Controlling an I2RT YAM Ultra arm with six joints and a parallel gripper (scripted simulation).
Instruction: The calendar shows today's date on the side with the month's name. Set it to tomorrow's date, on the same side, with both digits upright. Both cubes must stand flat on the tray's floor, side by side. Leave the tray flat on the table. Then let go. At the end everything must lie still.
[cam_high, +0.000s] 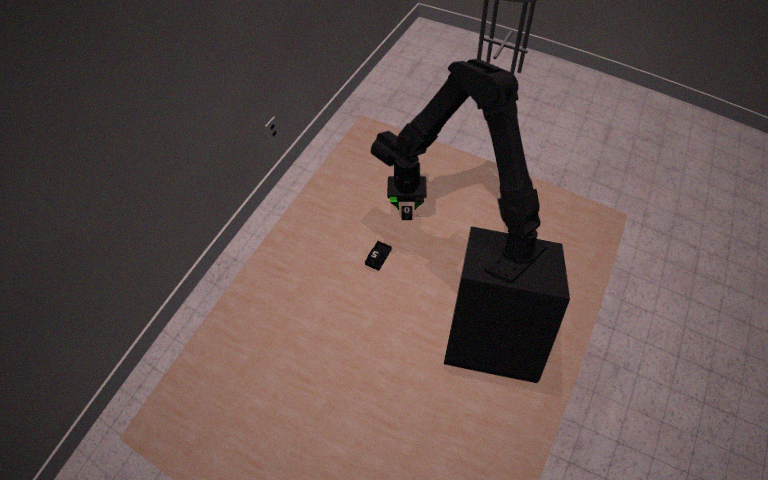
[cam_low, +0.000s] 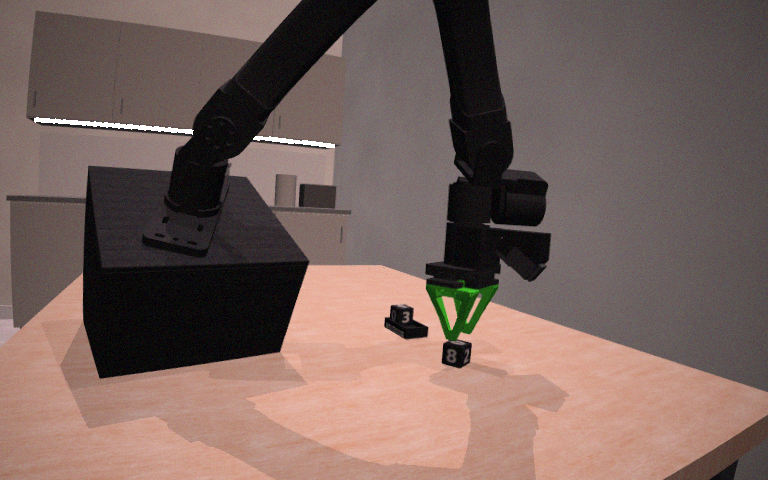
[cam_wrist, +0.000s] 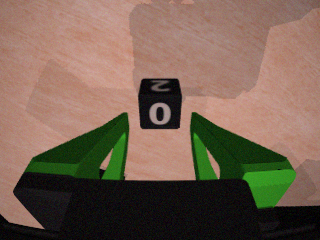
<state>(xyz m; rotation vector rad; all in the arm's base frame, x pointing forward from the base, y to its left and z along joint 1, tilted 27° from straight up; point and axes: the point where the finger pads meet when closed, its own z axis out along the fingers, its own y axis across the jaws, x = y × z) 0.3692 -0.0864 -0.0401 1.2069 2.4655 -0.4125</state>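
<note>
Two fingers of end effector apart, nothing between. Just below, loose cube on tabletop; probably light, stiff, best gripped by opposite side faces. Beyond, tray holding other cube.

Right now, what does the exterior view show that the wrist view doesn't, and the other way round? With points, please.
Only exterior: the tray (cam_low: 416, 330) with a cube (cam_low: 401, 314) on it, the black box (cam_high: 509, 333) (cam_low: 192, 316), and cupboards (cam_low: 158, 84).
Only wrist: the 0 on top of the loose cube (cam_high: 406, 212) (cam_low: 456, 353) (cam_wrist: 160, 107), readable.
Both: that loose cube, its 2, and the open end effector's green fingers (cam_low: 481, 311).
</note>
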